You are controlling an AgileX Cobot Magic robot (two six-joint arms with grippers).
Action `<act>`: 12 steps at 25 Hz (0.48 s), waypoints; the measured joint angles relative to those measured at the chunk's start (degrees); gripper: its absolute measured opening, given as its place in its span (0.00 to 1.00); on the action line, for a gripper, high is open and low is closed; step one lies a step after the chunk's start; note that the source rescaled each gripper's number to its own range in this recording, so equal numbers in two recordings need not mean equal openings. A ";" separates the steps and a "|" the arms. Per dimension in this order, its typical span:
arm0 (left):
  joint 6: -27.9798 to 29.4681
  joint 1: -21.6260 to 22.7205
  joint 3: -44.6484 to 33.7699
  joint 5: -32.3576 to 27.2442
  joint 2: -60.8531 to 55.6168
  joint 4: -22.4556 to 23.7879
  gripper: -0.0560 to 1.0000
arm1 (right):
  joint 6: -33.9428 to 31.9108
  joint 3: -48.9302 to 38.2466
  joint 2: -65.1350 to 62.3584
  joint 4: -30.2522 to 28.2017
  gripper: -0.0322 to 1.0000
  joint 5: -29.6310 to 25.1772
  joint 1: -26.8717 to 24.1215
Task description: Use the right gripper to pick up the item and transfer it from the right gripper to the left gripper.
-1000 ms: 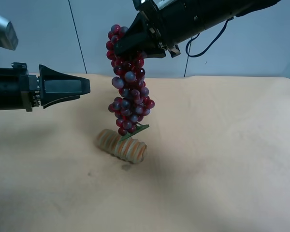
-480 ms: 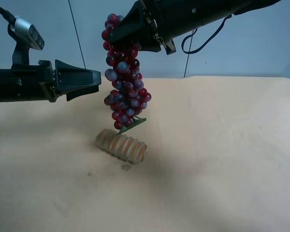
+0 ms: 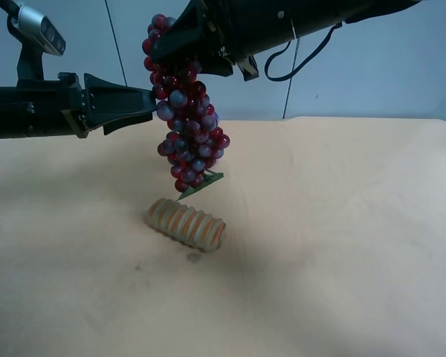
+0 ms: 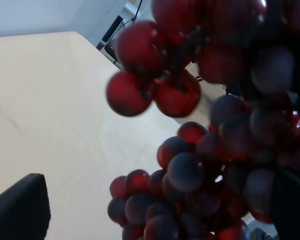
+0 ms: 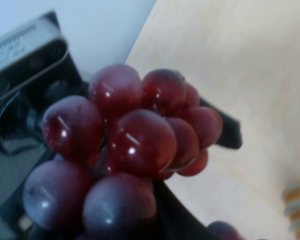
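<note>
Exterior high, grapes point(image 3: 187, 130) in right gripper point(image 3: 175, 46), above roll point(image 3: 186, 224), left gripper point(image 3: 145, 105) beside

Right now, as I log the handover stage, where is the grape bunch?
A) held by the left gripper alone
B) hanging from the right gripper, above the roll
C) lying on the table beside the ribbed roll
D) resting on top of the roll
B: the grape bunch hangs in the air from the shut right gripper, above the ribbed roll; the left gripper is open beside it.
</note>
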State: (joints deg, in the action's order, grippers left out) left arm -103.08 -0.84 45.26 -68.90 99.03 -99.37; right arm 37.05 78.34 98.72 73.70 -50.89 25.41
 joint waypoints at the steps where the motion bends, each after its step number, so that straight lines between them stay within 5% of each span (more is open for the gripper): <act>1: 0.15 -0.22 0.00 0.00 0.00 0.00 0.82 | 0.30 0.00 0.00 0.00 0.03 0.71 0.00; 12: 0.75 -3.98 0.06 -0.02 0.01 0.11 0.82 | 2.36 0.00 0.00 -1.37 0.03 2.20 0.00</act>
State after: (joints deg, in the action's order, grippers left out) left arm -102.33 -4.82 45.32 -68.92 99.03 -99.26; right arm 39.41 78.34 98.72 72.34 -48.69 25.41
